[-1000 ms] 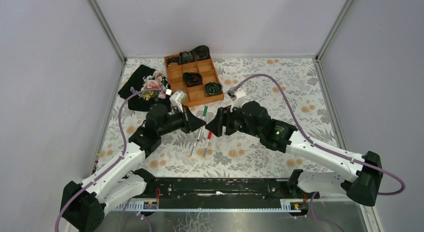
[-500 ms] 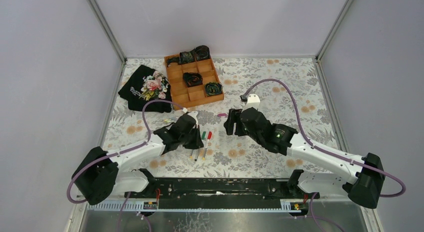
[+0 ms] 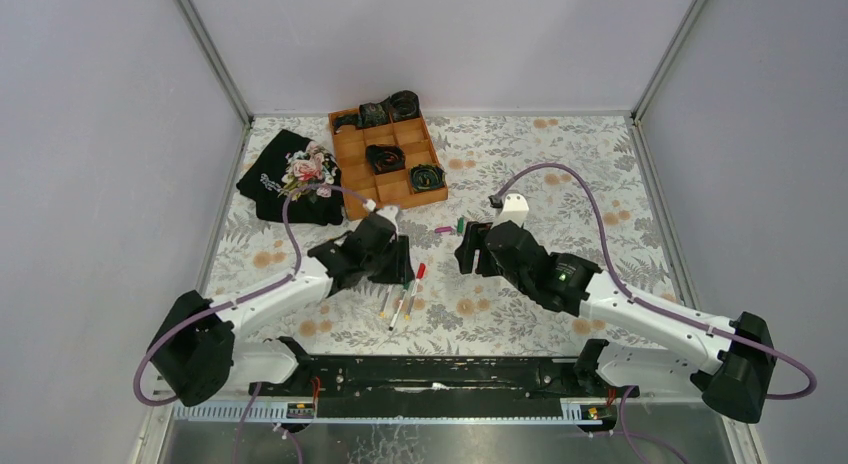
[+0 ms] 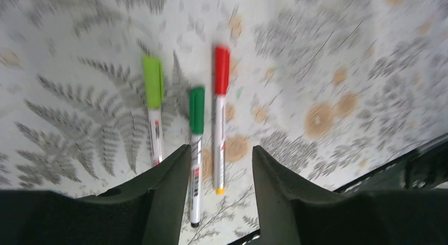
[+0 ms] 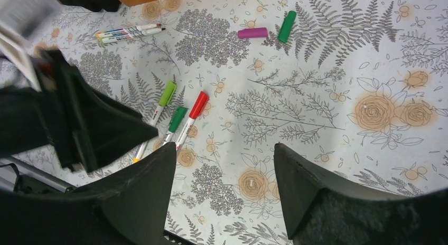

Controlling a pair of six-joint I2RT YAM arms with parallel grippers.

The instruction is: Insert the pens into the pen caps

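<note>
Nearby, wooden tray point(image 3: 397, 190) and black cloth point(image 3: 275, 174) beyond capped pens point(image 4: 196, 118); left and right jaws spread.

The left arm point(image 3: 268, 296) reaches forward and inward from its base, and the left tool point(image 4: 219, 152) points down with its two fingers parted and nothing between them. The right arm point(image 3: 640, 306) stretches in from the other side toward the middle; the right tool point(image 5: 224, 150) also aims downward, fingers spread wide and empty
</note>
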